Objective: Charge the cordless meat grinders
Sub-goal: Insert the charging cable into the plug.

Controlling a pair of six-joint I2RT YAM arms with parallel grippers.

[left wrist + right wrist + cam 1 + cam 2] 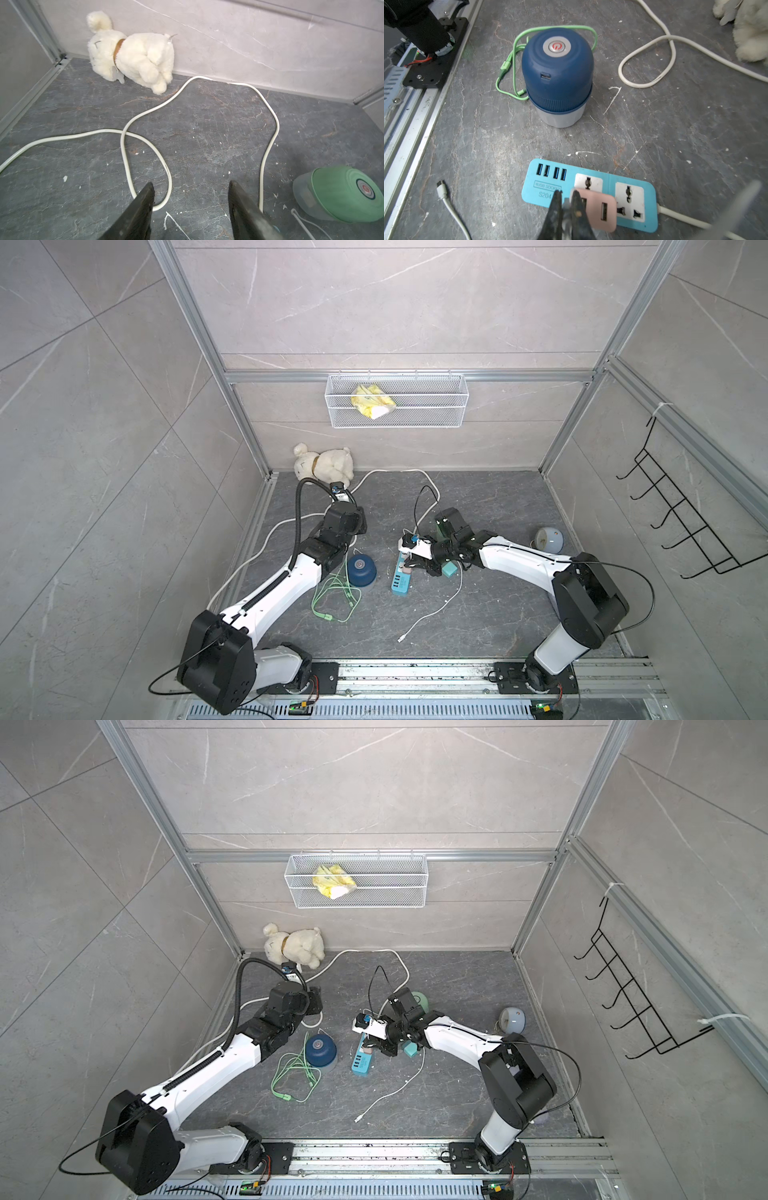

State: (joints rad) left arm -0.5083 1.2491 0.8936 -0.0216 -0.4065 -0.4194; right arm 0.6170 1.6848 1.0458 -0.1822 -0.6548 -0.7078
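Cordless meat grinders sit well apart here. The navy grinder (557, 76) stands upright on the floor between the two arms, and its side charging port (545, 76) is empty and faces the blue power strip (533, 195). The mint grinder (342, 193) sits farther back, close beside the right arm; I cannot tell whether anything is plugged into it. The right gripper (566, 192) hovers at the strip's edge just beside a pink adapter (600, 209), its jaws pressed almost together on a sliver of grey I cannot identify. The left gripper (191, 185) hangs with its jaws spread and empty above a loop of thick white cord (124, 149). A green cable (512, 62) curls in a loose tangle close around the navy grinder, so pulling one end could tip or drag the grinder. The cord loop could catch the left fingers on a descent, and a nudge from the right jaws might rock the adapter in its socket. On the back wall, the wire basket (436, 414) holds one crumpled yellow packet (372, 400). I can make out nothing inside the navy grinder's pale base cup.
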